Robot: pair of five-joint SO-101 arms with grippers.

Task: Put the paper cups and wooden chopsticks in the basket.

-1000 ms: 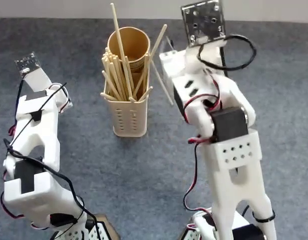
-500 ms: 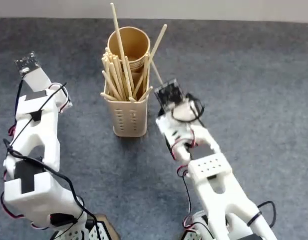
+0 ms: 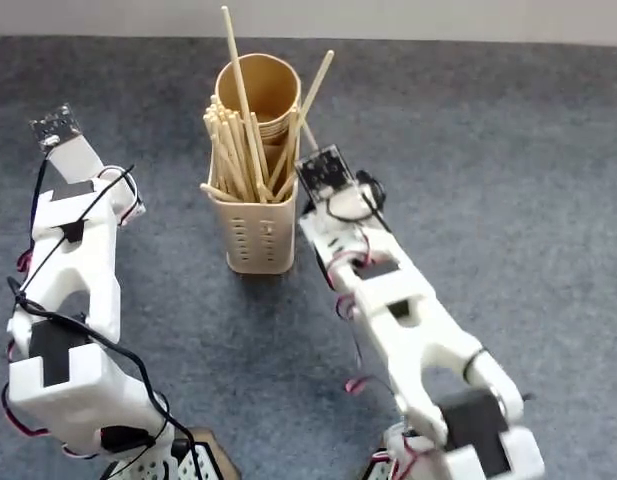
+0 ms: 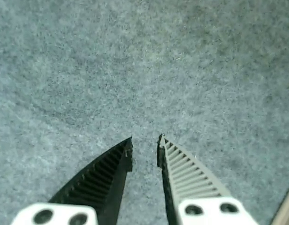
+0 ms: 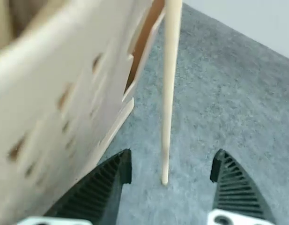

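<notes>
Both jaws of the right end effector (image 5: 173, 159) stand wide apart, one each side of a stray wooden chopstick (image 5: 170, 70) propped just outside the right wall of the basket (image 5: 64, 93), tip on the table (image 5: 238, 108). Paper cups (image 3: 263, 90) and other chopsticks (image 3: 233, 150) sit inside. Last pickup, likely: close, lift, drop in. Left end effector (image 4: 144, 143), barely apart, hangs over table.

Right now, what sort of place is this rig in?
Probably a robotics test bench: grey felt-like mat, wired left arm and right arm, a basket staged with chopsticks and a paper cup.
</notes>
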